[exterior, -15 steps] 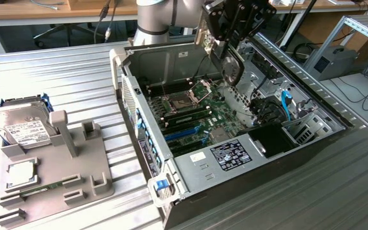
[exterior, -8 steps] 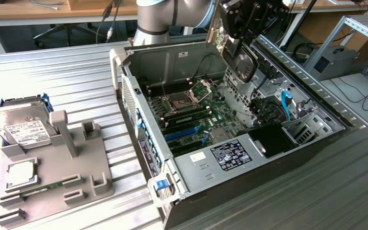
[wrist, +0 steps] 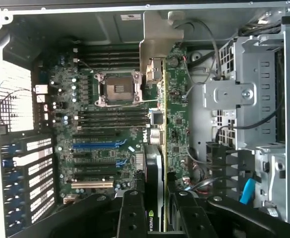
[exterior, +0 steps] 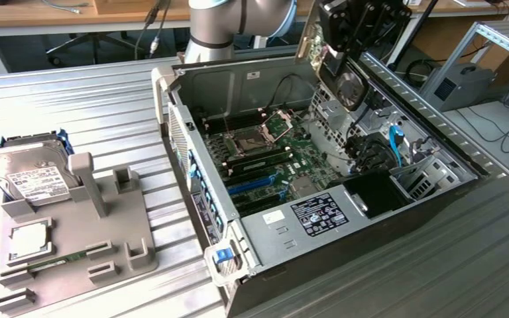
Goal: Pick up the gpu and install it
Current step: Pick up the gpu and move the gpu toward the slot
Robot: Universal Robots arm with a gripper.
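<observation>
Black gpu (wrist: 153, 171), green board edge-on, clamped between fingers (wrist: 131, 213).

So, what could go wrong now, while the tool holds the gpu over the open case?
The gpu in the tool looks offset from the blue slots; pushed down so, it could hit the motherboard. Its bracket is close to the black cables and might snag. The CPU socket looks uncovered; a slipped card could damage it.
</observation>
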